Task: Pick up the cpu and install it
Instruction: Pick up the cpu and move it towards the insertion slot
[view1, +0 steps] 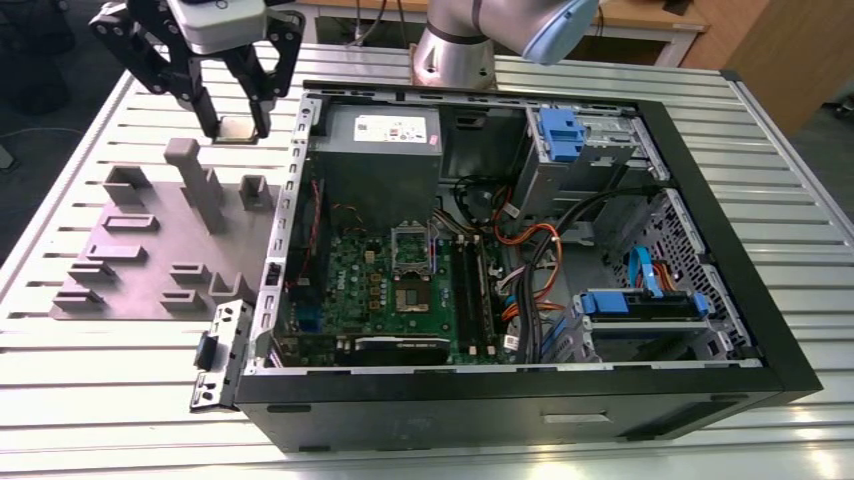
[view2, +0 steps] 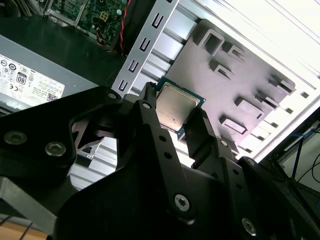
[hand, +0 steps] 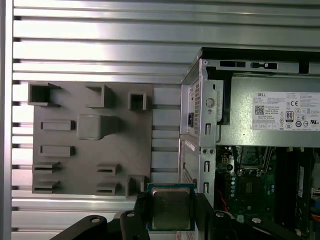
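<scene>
The black claw (view1: 236, 127) is clamped on the cpu (hand: 170, 207), its two jointed fingers (view2: 197, 135) pressing opposite edges of the chip and holding it clear of the table (view1: 80, 380). The cpu is a small flat square with a dull silver metal top and a thin green rim showing around it in both wrist views. Beneath the claw the table is ribbed aluminium, long bright slats with dark grooves between them. Just beside the claw, toward the exterior view's left, lies a matte grey fixture plate (view1: 147, 240) with raised blocks, posts and open-sided pockets moulded into it. Near the claw on the other side stands the open computer case (view1: 534, 410), black outside with a perforated bare steel frame. Closest to the claw inside it is a grey metal power supply (view1: 367, 160) bearing a white label (hand: 285, 111) of dark print and small marks. Farther from the claw is the green motherboard (view1: 354, 275) with its rectangular silver socket frame (view1: 411, 250), bundles of orange and black cables (view1: 534, 245), and blue plastic drive brackets (view1: 561, 130).
</scene>
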